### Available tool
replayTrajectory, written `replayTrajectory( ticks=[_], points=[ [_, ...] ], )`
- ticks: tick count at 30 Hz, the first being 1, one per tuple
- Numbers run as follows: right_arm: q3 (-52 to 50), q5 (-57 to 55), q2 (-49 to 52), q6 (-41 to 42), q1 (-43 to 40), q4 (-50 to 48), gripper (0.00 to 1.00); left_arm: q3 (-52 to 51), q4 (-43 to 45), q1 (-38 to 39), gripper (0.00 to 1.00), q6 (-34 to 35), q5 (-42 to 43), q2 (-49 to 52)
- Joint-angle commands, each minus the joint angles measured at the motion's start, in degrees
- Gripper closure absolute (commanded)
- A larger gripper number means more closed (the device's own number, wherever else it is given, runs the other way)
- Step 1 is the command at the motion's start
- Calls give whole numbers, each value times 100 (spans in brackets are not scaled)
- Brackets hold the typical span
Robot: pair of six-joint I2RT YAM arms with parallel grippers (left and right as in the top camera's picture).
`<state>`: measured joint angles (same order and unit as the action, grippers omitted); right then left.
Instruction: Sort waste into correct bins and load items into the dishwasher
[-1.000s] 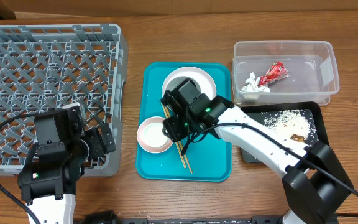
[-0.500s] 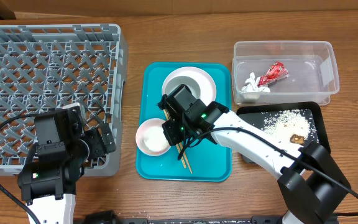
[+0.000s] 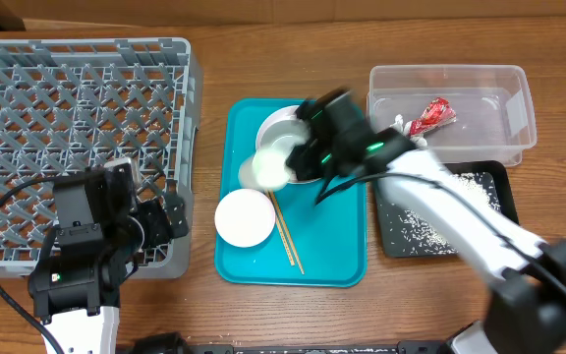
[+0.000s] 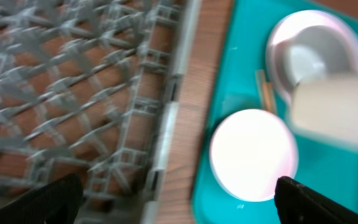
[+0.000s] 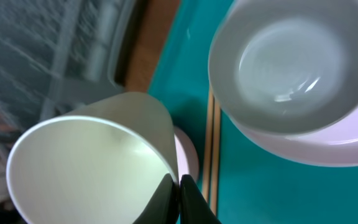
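Observation:
My right gripper [image 3: 298, 162] is shut on the rim of the small white cup [image 3: 265, 169] and holds it tilted above the teal tray's far left; the wrist view shows the cup [image 5: 86, 162] pinched between the jaws. The grey bowl [image 5: 291, 62] sits on the white plate [image 5: 328, 146]. The pale pink bowl [image 3: 244, 217] and the chopsticks [image 3: 288, 236] lie on the tray. My left gripper [image 3: 160, 221] is open and empty at the grey dish rack's [image 3: 77, 98] front right corner. The red wrapper [image 3: 430, 116] and tissue [image 3: 398, 133] lie in the clear tub [image 3: 514, 108].
The teal tray [image 3: 342, 256] lies between the rack and the bins. The black tray [image 3: 416, 231] with rice grains is under my right arm, which hides the brown lump. The left wrist view shows the pink bowl [image 4: 253, 155] next to the rack wall [image 4: 166, 124].
My right gripper has lifted the white cup off the tray and swung it up and back toward the plate. The pink bowl stayed in place. The left arm has barely moved.

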<state>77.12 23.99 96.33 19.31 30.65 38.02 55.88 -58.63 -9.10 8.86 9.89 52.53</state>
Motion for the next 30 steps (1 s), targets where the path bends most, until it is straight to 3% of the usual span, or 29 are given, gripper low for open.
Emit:
replayTrajectory(
  ticks=[1, 9, 12, 21, 30],
  points=[
    [223, 1923, -472, 26, -885, 52, 96, 127, 428, -20, 0, -11, 1840, 142],
    [197, 4341, -455, 26, -1679, 125, 96, 127, 2020, -17, 0, -507, 5484, 953],
    [197, 4959, -455, 26, -1692, 118, 96, 127, 2938, 103, 0, -496, 6391, 1283],
    [197, 5438, -455, 28, -1685, 111, 96, 127, 4699, 1174, 0, -210, 6467, 1497],
    [197, 5755, -455, 28, -1679, 111, 96, 127, 5460, 1775, 0, 66, 6227, 1497]
  ],
)
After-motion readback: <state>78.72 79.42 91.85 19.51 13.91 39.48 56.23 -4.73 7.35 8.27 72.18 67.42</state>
